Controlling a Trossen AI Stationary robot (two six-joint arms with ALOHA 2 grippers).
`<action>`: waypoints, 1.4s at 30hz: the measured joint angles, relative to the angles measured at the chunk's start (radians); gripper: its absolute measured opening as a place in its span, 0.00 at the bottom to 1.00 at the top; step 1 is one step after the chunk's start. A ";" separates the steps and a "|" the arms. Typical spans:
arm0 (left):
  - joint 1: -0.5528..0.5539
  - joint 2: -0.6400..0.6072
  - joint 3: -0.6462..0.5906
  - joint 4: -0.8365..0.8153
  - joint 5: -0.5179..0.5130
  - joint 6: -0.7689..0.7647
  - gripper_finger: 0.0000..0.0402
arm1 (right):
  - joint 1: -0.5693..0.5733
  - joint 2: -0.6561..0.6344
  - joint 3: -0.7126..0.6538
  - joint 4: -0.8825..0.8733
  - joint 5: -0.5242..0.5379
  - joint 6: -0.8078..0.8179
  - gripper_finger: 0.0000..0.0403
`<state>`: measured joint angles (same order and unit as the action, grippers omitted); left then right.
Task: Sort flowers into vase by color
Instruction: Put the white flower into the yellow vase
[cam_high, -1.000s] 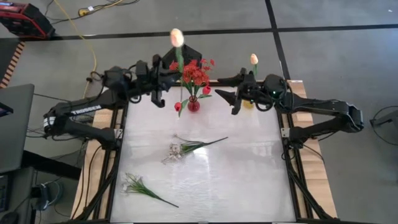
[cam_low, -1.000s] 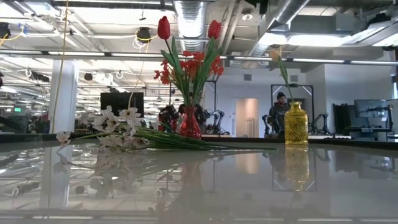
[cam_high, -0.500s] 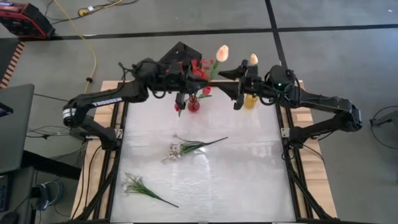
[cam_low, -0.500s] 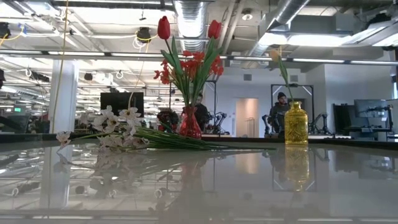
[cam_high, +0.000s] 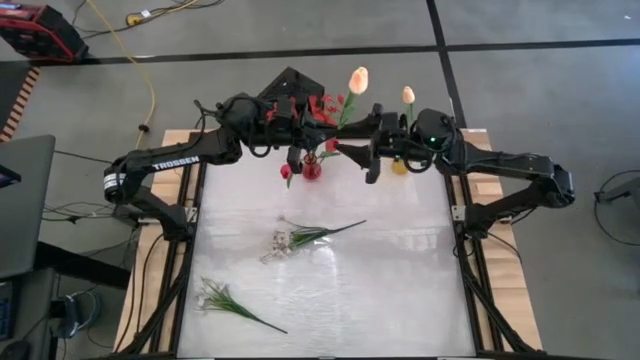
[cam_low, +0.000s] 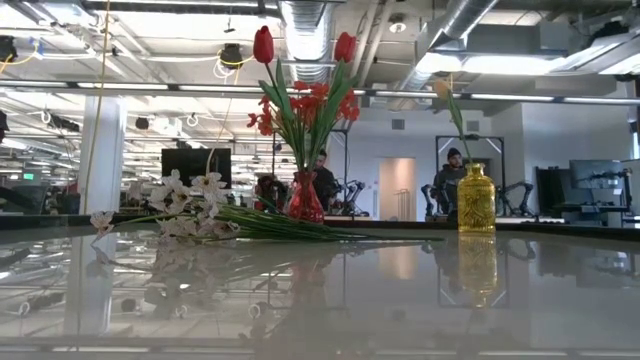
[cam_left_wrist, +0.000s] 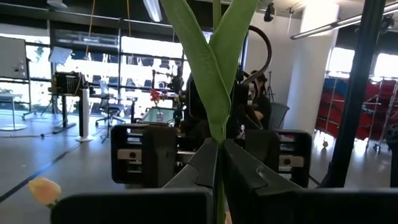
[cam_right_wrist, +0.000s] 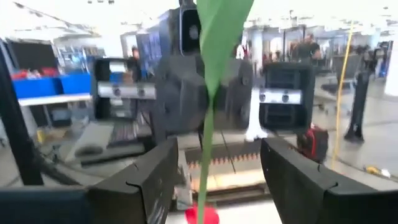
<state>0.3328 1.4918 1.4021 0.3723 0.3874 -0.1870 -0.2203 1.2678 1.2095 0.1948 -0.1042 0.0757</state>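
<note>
White "TROSSEN" lettering on left arm (cam_high: 170, 160). Left end effector (cam_high: 322, 132) pinching cream-peach tulip (cam_high: 357, 81) stem high above the table; right end effector (cam_high: 372, 150) spread around that stem.

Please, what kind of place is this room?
Probably an open-plan robotics lab or workshop: exposed ceiling ducts, a person at equipment behind the table, and a bare concrete floor with a yellow cable.

red flowers (cam_high: 318, 110): vased | peach tulip (cam_high: 358, 81): aloft | white sprays (cam_high: 285, 239): flat on table
</note>
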 joint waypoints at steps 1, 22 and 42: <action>0.000 0.000 0.000 -0.004 0.000 0.001 0.00 | 0.000 0.003 0.000 0.001 0.000 0.002 0.63; -0.001 0.000 0.000 -0.027 -0.062 -0.071 0.01 | 0.010 0.016 -0.003 0.023 -0.001 0.074 0.10; 0.101 -0.218 -0.002 -0.481 -0.065 0.035 0.44 | -0.103 -0.334 -0.003 -0.604 0.142 -0.032 0.05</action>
<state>0.4339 1.2733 1.4006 -0.1083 0.3227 -0.1517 -0.3234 0.9334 1.2068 -0.4088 0.0374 0.0435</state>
